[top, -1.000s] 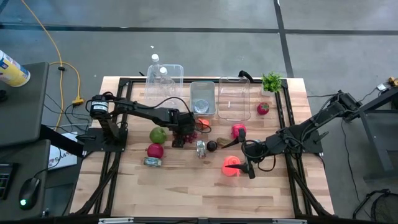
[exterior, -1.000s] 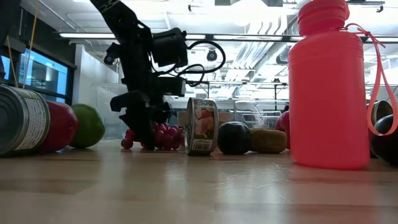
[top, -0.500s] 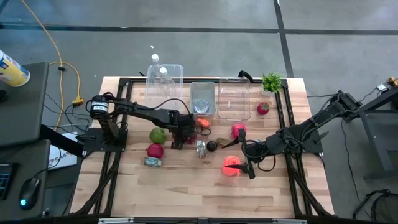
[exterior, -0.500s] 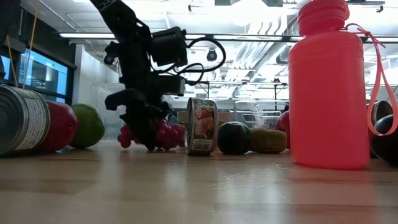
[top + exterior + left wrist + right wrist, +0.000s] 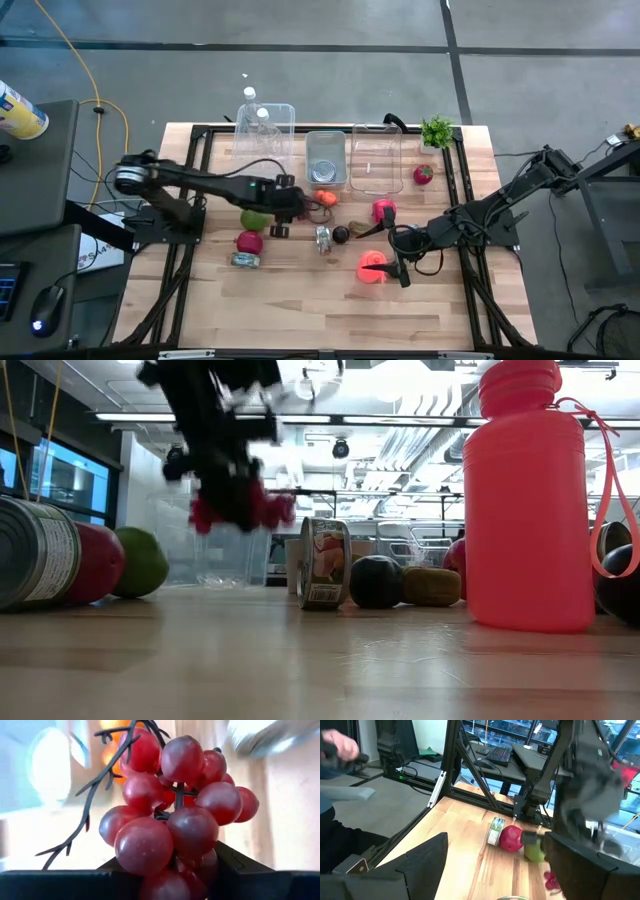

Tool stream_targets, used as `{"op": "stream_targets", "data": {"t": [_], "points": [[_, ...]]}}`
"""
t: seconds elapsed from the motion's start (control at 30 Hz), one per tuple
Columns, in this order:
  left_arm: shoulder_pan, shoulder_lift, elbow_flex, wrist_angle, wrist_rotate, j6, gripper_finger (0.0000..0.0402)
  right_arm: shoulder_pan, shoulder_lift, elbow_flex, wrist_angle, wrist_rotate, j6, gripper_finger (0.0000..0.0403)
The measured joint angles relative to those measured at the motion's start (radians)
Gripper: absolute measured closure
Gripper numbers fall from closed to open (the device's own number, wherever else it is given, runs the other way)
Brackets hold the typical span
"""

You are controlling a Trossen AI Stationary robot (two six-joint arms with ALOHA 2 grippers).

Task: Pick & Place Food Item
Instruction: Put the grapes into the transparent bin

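Red grapes [image 5: 172, 815] in left fingers [image 5: 235, 870], aloft

The bunch of red grapes [image 5: 175, 815] is round and shiny, with a thin dark stem sticking out. It hangs up in the air above the table [image 5: 320, 660], pinched in the jaws of the left gripper [image 5: 283, 205].

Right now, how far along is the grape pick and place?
Done: the left gripper is shut on the grapes, and the low view shows them clear of the table. In hand: carrying them. Left: setting them down; no bin holds them yet. The right gripper waits open by the pink bottle.
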Motion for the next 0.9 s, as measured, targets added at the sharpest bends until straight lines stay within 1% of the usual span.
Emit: {"op": "stream_targets", "data": {"t": [0.13, 0.2, 0.3, 0.43, 0.53, 0.7, 0.9], "points": [[-0.074, -0.132, 0.002, 0.089, -0.054, -0.022, 0.0283, 0.000, 0.000, 0.000, -0.001, 0.000, -0.009, 0.0086], [-0.118, -0.177, 0.002, 0.164, -0.053, -0.023, 0.0283, 0.000, 0.000, 0.000, 0.000, 0.000, -0.027, 0.0086], [-0.181, -0.208, 0.002, 0.302, -0.029, -0.017, 0.0283, -0.007, 0.019, 0.001, 0.024, -0.003, -0.033, 0.0086], [-0.242, -0.190, 0.003, 0.458, -0.029, -0.014, 0.0284, -0.018, 0.069, 0.001, 0.085, 0.000, -0.091, 0.0086], [-0.261, -0.159, 0.003, 0.511, -0.029, 0.007, 0.0284, -0.029, 0.124, 0.001, 0.179, 0.015, -0.165, 0.0086], [-0.265, -0.117, 0.003, 0.556, -0.030, 0.006, 0.0284, -0.029, 0.221, 0.001, 0.345, 0.032, -0.284, 0.0086], [-0.265, -0.085, 0.003, 0.584, -0.013, 0.004, 0.0284, -0.032, 0.355, 0.001, 0.567, 0.117, -0.449, 0.0086]]}}
